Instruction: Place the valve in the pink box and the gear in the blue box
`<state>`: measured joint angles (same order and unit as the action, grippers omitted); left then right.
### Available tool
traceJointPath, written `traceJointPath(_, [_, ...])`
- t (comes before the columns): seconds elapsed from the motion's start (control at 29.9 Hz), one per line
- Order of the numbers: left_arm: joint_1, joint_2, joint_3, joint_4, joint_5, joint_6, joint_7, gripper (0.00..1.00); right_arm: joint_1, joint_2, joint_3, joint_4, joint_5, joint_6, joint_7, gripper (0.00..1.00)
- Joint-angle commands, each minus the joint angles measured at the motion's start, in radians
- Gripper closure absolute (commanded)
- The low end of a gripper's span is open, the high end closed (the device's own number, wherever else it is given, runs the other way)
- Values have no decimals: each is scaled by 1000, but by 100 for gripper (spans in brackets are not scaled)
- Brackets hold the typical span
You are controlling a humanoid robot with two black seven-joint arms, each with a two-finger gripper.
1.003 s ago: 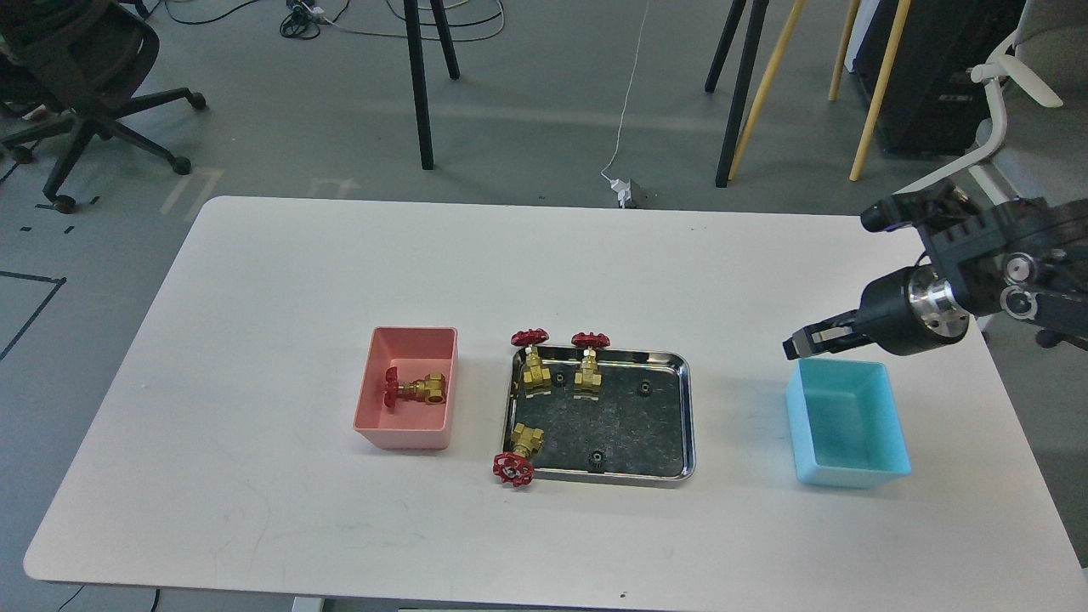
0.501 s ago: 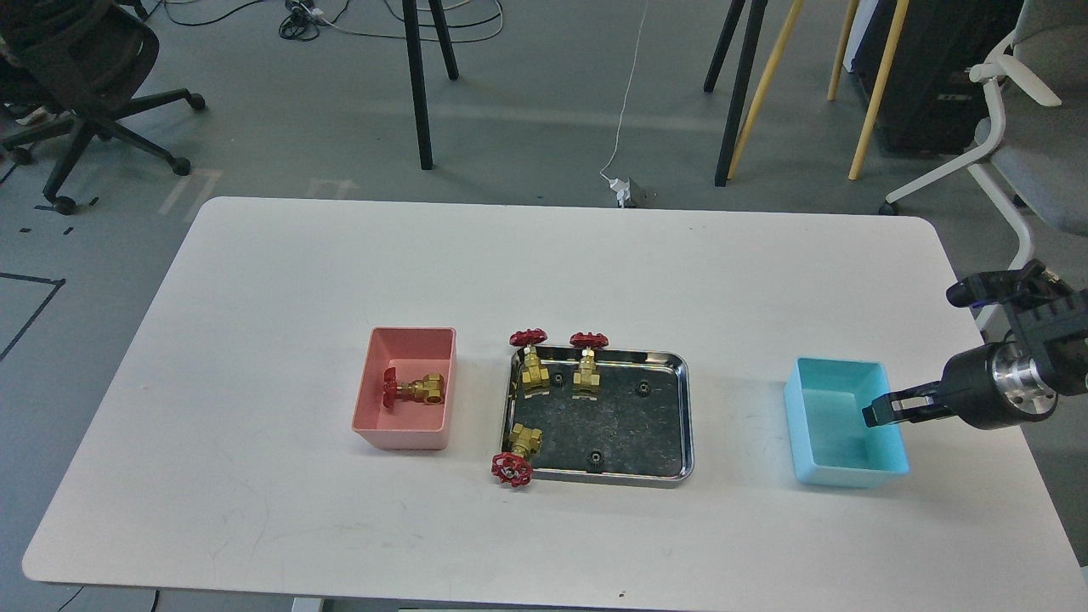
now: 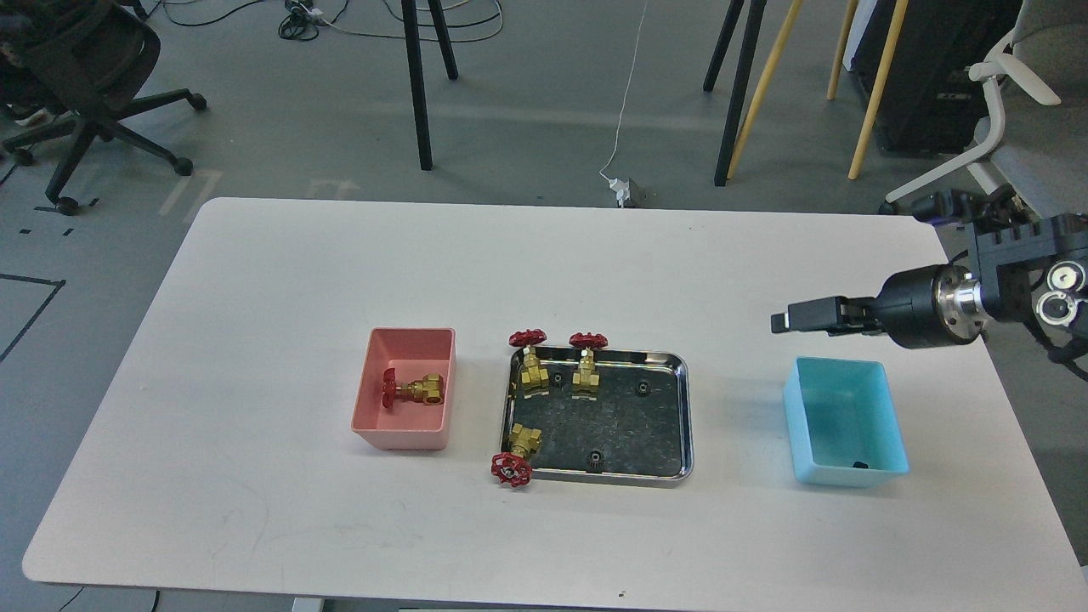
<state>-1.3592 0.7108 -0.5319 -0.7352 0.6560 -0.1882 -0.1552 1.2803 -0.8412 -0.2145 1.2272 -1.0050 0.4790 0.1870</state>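
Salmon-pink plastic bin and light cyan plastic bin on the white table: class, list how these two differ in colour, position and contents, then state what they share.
Colour: the salmon-pink plastic bin is pink; the light cyan plastic bin is pale blue.
Position: the pink bin sits left of the shiny steel tray; the cyan bin sits right of it.
Contents: the pink bin holds a brass valve with a red handwheel; the cyan bin holds only a tiny dark object, likely a gear.
Shared: both are rectangular, open-topped, tapered and similar in size.

Head view only | seen from high at the near long edge of the white table (image 3: 255, 280), tilted forward and down | whole tabletop framed at mid distance, floor and chair legs beyond the far edge | right arm entering from the right edge | no second view given.
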Motion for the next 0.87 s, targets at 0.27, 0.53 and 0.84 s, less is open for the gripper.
traceJointPath(0.27, [2,-134,29,11,-59,-122,91,1,19,305,496,-490,505,-181,-145,9])
traceJointPath(0.53, [-4,-195,33,11,-73,-96,94,1,65,641,580,-889,618,-491,-179,13])
traceJointPath(0.84, [2,-183,35,10,-72,-82,94,1,119,841,534,-1144,654,-605,-172,1])
